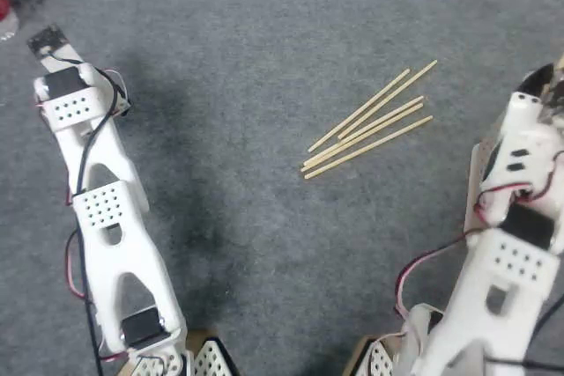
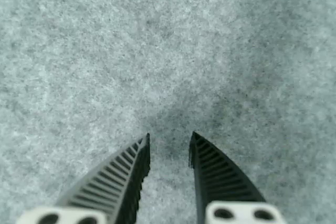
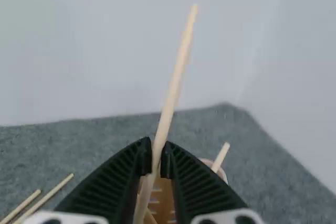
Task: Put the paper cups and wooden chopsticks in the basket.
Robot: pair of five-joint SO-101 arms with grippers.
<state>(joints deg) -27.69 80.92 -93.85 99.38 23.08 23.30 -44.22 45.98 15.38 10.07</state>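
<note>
Several wooden chopsticks [image 1: 370, 121] lie loose on the grey mat, right of centre; the ends of two [image 3: 37, 199] also appear in the right wrist view. My right gripper [image 3: 156, 153] is shut on one chopstick [image 3: 174, 87], which sticks up steeply past the fingertips. Under that gripper I see a plastic basket [image 3: 160, 203] with another chopstick [image 3: 220, 157] leaning in it. In the high view the right gripper [image 1: 539, 84] is at the far right edge. My left gripper [image 2: 169, 139] hangs open over bare mat at the far left [image 1: 46, 41], holding nothing.
A pale wall runs along the back of the mat. A red object [image 1: 3, 6] sits at the far left corner. The beige basket edge [image 1: 477, 184] shows beside the right arm. Both arm bases stand at the front edge.
</note>
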